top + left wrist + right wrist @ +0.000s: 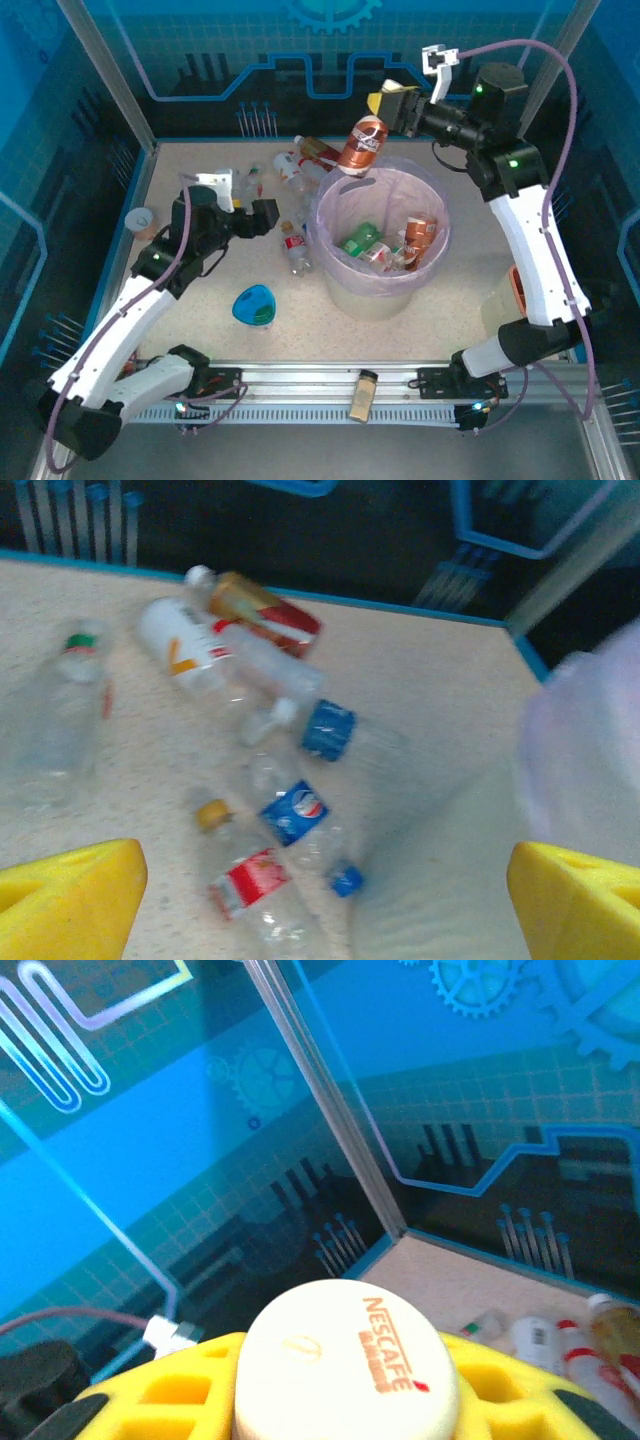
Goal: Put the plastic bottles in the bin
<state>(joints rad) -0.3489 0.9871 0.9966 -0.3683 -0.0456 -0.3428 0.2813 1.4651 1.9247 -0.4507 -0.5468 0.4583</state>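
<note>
We see a speckled beige table (200,330). On it, a little right of the middle, stands the bin (372,295), a wide round translucent tub, upright. Several bottles lie inside it, among them a green-label bottle (360,240) and a brown-label bottle (418,233).

Above the far left part of the bin's rim, the right gripper (383,110) is pinching a brown Nescafé bottle (362,146), which hangs tilted in the air. In the right wrist view the white round end of this bottle, with the red name on it, sits between the yellow pads (170,1395).

The left gripper (262,216) is left of the bin, well above the table. Its pads (70,900) are spread wide apart and nothing is between them. In front of it we see loose bottles lying on the table:
- a red-label bottle (250,880), just beside a blue-label Pepsi bottle (298,815);
- farther away, a white-label bottle (180,645), and behind it a brown-and-red bottle (265,605).

A small blue dish (254,305) lies near the bin, on its near left side. A paper cup (142,220) stands at the left edge of the table. A small jar (364,395) lies on the metal rail at the near edge.
</note>
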